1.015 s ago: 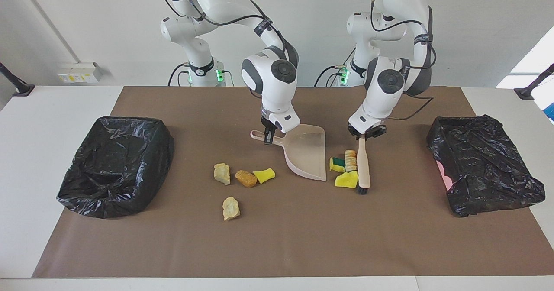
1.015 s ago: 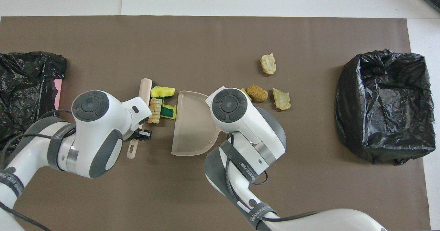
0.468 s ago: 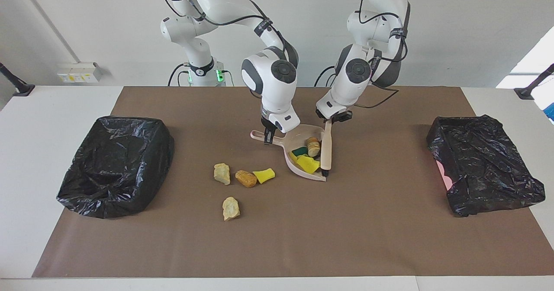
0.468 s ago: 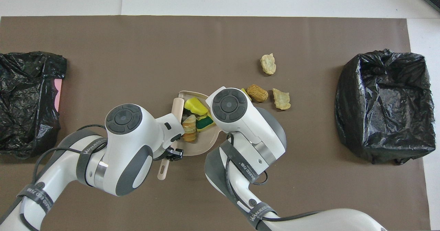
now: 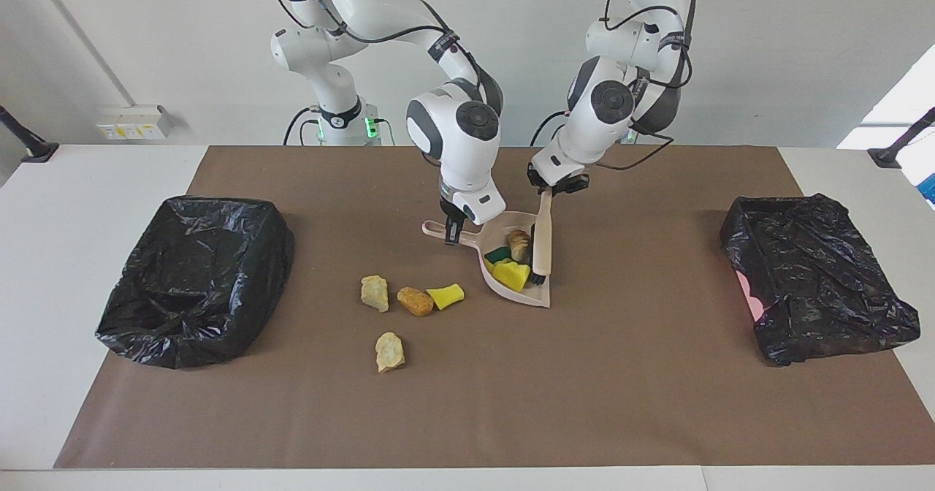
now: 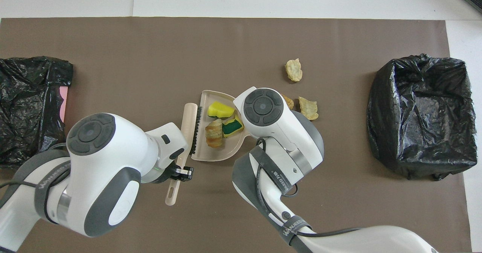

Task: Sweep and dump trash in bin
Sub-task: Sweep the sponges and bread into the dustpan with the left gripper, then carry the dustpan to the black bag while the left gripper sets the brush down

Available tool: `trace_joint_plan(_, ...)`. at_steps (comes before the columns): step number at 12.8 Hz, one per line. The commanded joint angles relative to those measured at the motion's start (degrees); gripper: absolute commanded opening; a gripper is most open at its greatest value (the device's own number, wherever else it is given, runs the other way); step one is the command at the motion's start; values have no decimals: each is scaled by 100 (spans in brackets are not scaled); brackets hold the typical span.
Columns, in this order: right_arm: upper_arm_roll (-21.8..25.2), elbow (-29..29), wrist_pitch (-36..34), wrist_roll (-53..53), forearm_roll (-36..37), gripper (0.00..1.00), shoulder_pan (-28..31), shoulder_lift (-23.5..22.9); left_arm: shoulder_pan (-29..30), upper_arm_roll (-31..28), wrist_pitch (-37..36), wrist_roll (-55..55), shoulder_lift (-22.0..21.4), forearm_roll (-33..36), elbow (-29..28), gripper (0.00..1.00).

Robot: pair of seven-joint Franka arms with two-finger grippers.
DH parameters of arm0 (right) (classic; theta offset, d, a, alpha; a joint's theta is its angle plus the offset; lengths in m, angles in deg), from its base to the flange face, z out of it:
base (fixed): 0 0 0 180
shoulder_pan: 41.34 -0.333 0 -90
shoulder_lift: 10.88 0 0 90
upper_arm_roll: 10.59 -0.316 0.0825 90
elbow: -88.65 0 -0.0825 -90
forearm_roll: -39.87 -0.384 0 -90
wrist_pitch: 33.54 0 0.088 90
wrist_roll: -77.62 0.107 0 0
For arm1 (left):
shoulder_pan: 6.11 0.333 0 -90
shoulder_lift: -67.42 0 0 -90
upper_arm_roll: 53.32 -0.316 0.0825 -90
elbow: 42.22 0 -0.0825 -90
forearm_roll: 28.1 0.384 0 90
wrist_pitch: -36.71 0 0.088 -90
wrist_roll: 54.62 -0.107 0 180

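At the middle of the worktop, the right gripper (image 5: 454, 229) is clamping the dustpan (image 5: 516, 268) by its handle, and the left gripper (image 5: 556, 186) is clamping the brush (image 5: 541, 241), bristles lifted above the pan's mouth. Three pieces of trash (image 5: 510, 264) are lying inside the pan; four more scraps (image 5: 413, 301) are sitting on the mat toward the right arm's end, near one bin (image 5: 197, 275). Best to keep the pan's lip pressed flat and sweep in short, low strokes.
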Motion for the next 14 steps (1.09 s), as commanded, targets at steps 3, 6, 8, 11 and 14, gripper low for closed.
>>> trace_joint_plan(3, -51, 53, -59, -340, -301, 0, 402, 401, 182, 20, -777, 248, -371, 744, 102, 0)
trace_joint_plan(6, -51, -95, -453, -1095, -523, 0, 858, 621, -282, 126, -515, 609, -1134, 736, -888, 0)
trace_joint_plan(8, -51, -419, -893, -1648, -523, 0, 1157, 639, -591, 134, -330, 1074, -1496, 710, -1356, 0)
trace_joint_plan(11, -51, -781, -1473, -2588, -523, 0, 1719, 718, -1239, 134, 264, 1986, -1323, 403, -1655, 0)
trace_joint_plan(14, -33, -799, -1703, -3529, -514, 0, 2299, 929, -2015, 134, 1444, 2561, -1172, 394, -2315, 0)
